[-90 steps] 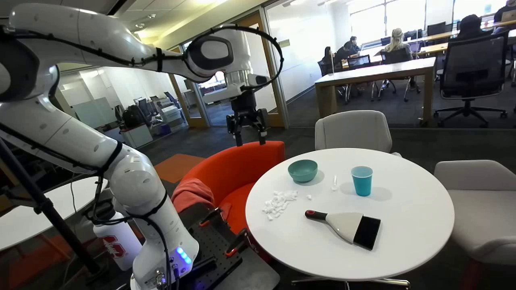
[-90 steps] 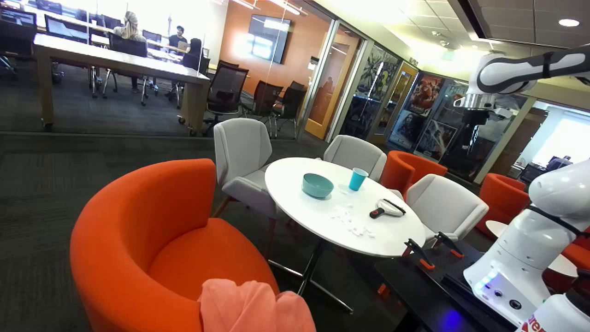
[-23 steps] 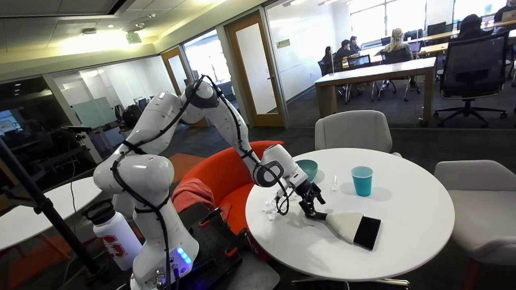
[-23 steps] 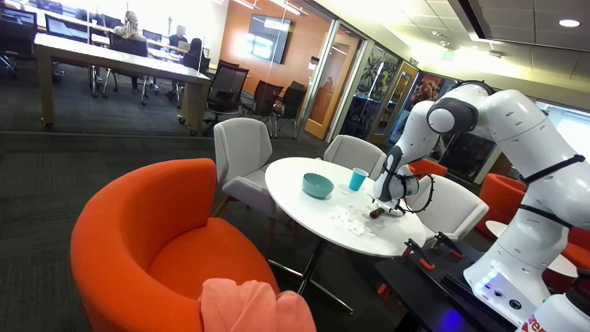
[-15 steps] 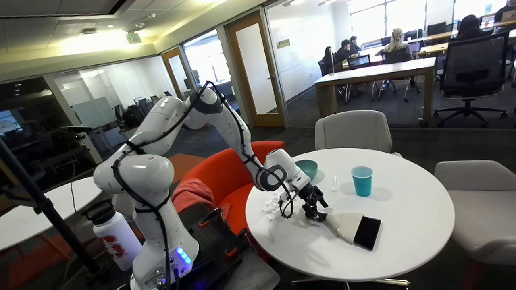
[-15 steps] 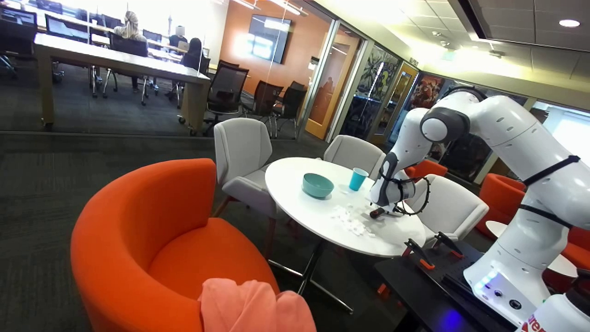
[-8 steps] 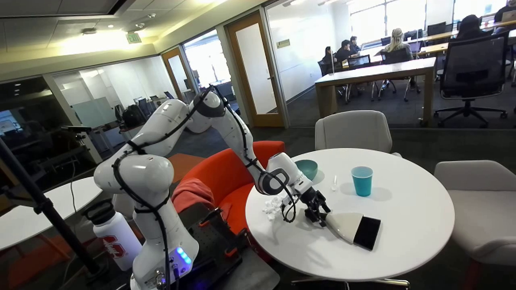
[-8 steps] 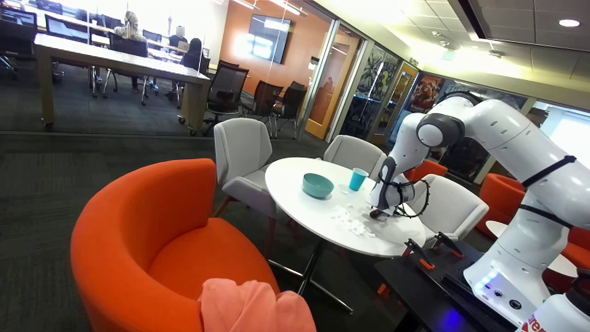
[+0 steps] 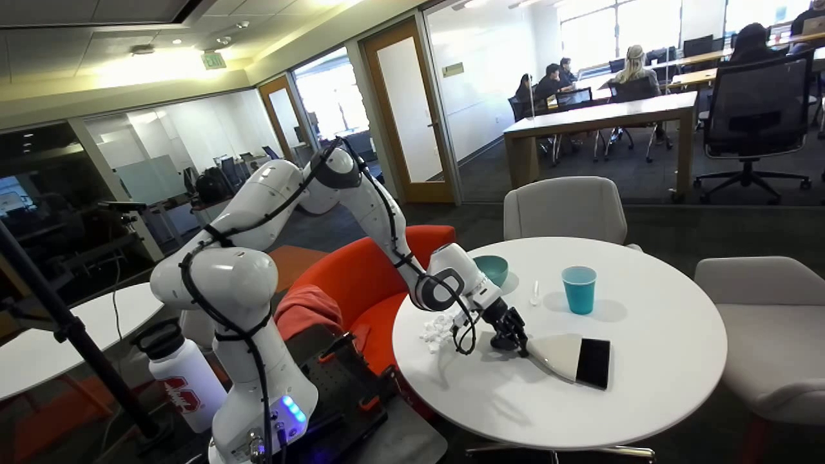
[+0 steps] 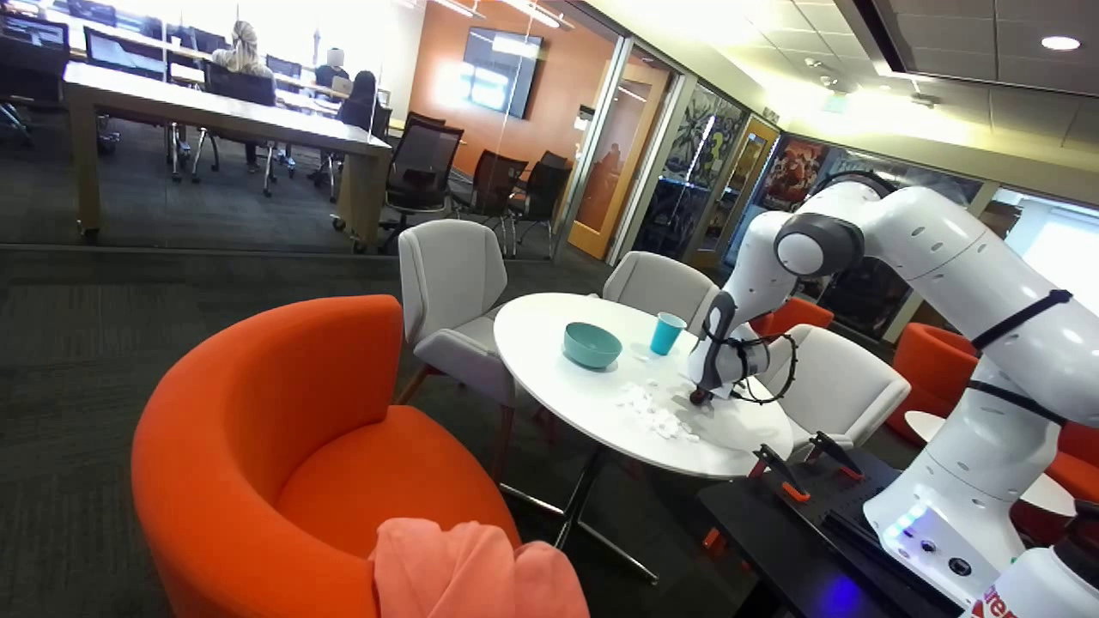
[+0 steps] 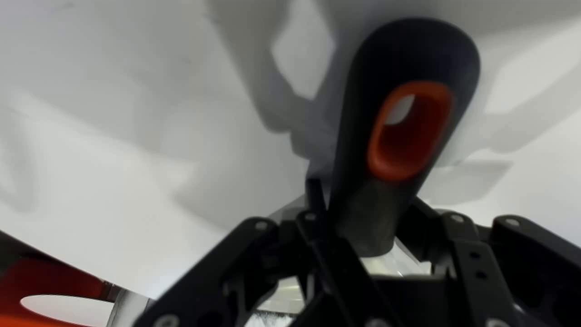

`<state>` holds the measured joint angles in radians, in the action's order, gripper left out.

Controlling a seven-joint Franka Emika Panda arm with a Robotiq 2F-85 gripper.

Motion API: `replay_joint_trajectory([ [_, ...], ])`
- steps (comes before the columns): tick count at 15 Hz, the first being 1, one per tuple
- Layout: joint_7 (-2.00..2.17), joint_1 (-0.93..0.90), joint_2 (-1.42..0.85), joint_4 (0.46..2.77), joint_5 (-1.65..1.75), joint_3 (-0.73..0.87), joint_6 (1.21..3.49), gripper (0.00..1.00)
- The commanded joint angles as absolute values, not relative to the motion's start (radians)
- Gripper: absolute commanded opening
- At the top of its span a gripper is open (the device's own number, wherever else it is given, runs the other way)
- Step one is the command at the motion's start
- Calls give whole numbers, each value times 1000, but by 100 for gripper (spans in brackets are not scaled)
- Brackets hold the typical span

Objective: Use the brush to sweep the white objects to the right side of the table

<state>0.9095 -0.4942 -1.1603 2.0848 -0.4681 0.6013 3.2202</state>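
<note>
The brush [image 9: 557, 354] lies on the round white table [image 9: 664, 367], its pale body and wide black bristle head pointing away from the arm. My gripper [image 9: 521, 348] is shut on its dark handle, low over the tabletop. In the wrist view the handle [image 11: 404, 54], with a red-rimmed hole, sticks out between the fingers of my gripper [image 11: 363, 209]. The white objects, many small bits [image 9: 437, 332], are spread nearer the robot's side, partly behind the wrist and cable. They show more fully as a loose patch of white bits [image 10: 657, 412] in an exterior view, where the arm hides most of the brush.
A teal bowl [image 10: 592, 345] and a blue cup [image 9: 579, 290] stand on the table, with a small spoon-like piece [image 9: 535, 293] between them. The bowl is partly behind the wrist. Grey chairs [image 9: 564, 209] and an orange chair [image 10: 283, 446] surround the table.
From high beside the table, the arm has come down to the brush handle. In the last half second the fingers have closed on it, and the brush has swivelled slightly on the table.
</note>
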Motion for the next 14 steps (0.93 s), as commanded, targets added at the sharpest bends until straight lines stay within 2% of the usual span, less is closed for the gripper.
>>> replay_joint_trajectory([
  [1,879,-471,-1116,2115,-460,584,3219,14],
  [8,734,-512,-922,2318,-416,641,3181,14],
  [14,470,-499,-645,2501,-350,706,3212,14],
])
